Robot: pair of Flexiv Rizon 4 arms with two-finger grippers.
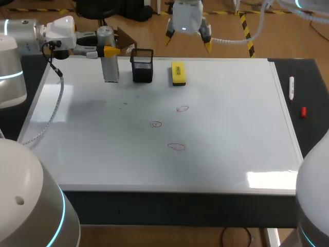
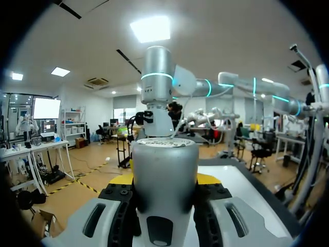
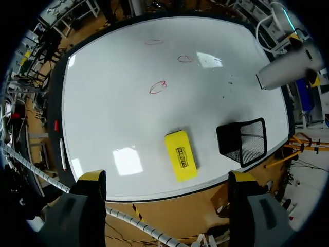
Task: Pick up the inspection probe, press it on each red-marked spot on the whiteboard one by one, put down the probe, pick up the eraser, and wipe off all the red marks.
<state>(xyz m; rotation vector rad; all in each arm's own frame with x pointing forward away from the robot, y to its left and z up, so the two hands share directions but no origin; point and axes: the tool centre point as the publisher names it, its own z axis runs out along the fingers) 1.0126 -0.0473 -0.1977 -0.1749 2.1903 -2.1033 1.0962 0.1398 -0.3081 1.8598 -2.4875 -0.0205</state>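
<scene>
Three red marks on the board; probe in the left fingers

Surface: whiteboard (image 1: 92, 134) lies flat over most of the dark desk (image 1: 311, 82). It is glossy, with bright reflections near its front right corner. The red marks (image 1: 156, 124) are small loops grouped mid-board, apart from one another.

Far edge of board: black mesh holder (image 1: 142, 65) stands upright, with the yellow eraser (image 1: 178, 73) lying flat just beside it, apart.

Left gripper (image 1: 110, 50) is over the far left of the board, fingers clenched on the silver probe (image 1: 109, 67) from two sides. The probe is upright, just beside the holder. Cannot tell if its lower end touches the board.

Right gripper (image 1: 188, 41) hangs beyond the far edge, above the eraser's side, fingers spread and grasping nothing.

Right strip of desk: white marker (image 1: 291, 87) and a small red cap (image 1: 303, 112), apart.
</scene>
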